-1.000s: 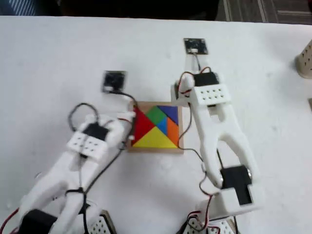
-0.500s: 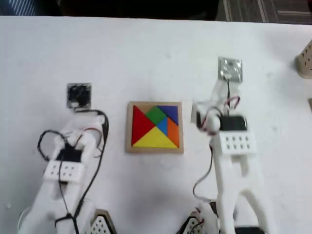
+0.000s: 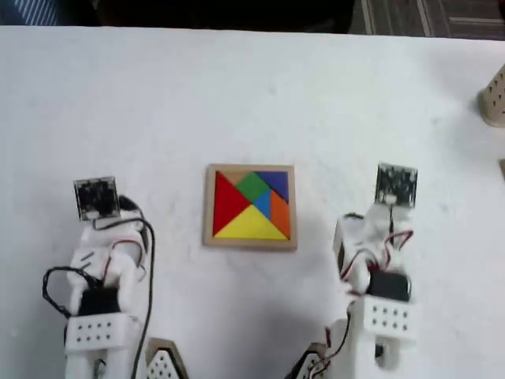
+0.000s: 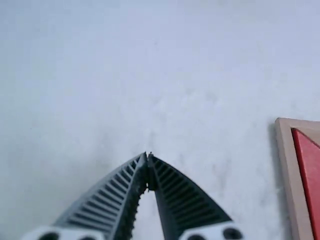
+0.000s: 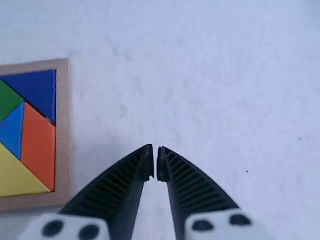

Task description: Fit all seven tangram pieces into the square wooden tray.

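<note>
Pieces (image 3: 252,225) fill the square wooden tray (image 3: 209,207) mid-worktop (image 3: 252,95) but for a gap at its far left, so your task looks unfinished. Your left gripper (image 4: 148,156) and right gripper (image 5: 154,150) sit flanking it, fingers closed on nothing.

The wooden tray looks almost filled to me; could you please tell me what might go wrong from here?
1. The tray lies unclamped not far from the left gripper and right gripper, both shut and empty; a swing by either could shove it.
2. Whether the coloured pieces sit flush cannot be judged; a raised one may pop out.
</note>
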Available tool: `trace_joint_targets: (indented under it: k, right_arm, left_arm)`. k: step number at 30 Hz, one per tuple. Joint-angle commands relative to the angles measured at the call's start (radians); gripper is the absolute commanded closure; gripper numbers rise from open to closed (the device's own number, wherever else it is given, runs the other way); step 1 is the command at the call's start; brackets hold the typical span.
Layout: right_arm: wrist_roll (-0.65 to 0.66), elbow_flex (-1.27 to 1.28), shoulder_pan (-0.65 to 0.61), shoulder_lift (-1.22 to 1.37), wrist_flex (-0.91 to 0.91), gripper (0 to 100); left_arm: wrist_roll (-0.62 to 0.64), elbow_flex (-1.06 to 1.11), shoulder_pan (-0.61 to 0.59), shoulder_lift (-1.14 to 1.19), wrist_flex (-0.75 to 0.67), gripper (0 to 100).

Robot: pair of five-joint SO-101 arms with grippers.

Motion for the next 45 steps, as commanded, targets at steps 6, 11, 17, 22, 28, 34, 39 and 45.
trace_joint_targets:
  k: [6,11,17,22,28,34,39,45]
  right_arm:
    - [0.301,0.270,-0.162,-0.481,0.236,97.8]
    - [0.315,0.275,-0.200,-0.602,0.446,97.9]
    - [0.316,0.315,-0.199,-0.575,0.467,98.1]
    - [0.319,0.315,-0.200,-0.579,0.469,98.1]
    - [0.319,0.315,-0.202,-0.579,0.469,98.1]
    - [0.319,0.315,-0.202,-0.579,0.469,98.1]
    - [0.319,0.315,-0.202,-0.579,0.469,98.1]
    - [0.319,0.315,-0.202,-0.579,0.469,98.1]
  left_arm:
    - [-0.112,0.006,-0.010,-0.367,0.509,98]
    - [-0.112,-0.008,-0.015,-0.460,0.666,98]
    - [-0.112,-0.008,-0.113,-0.455,0.684,98]
    - [-0.110,-0.002,-0.105,-0.453,0.882,98]
    - [-0.107,-0.002,-0.124,-0.453,0.868,98]
    - [-0.109,-0.002,-0.124,-0.453,0.868,98]
    - [-0.109,-0.002,-0.124,-0.453,0.868,98]
    - [-0.109,-0.002,-0.124,-0.453,0.868,98]
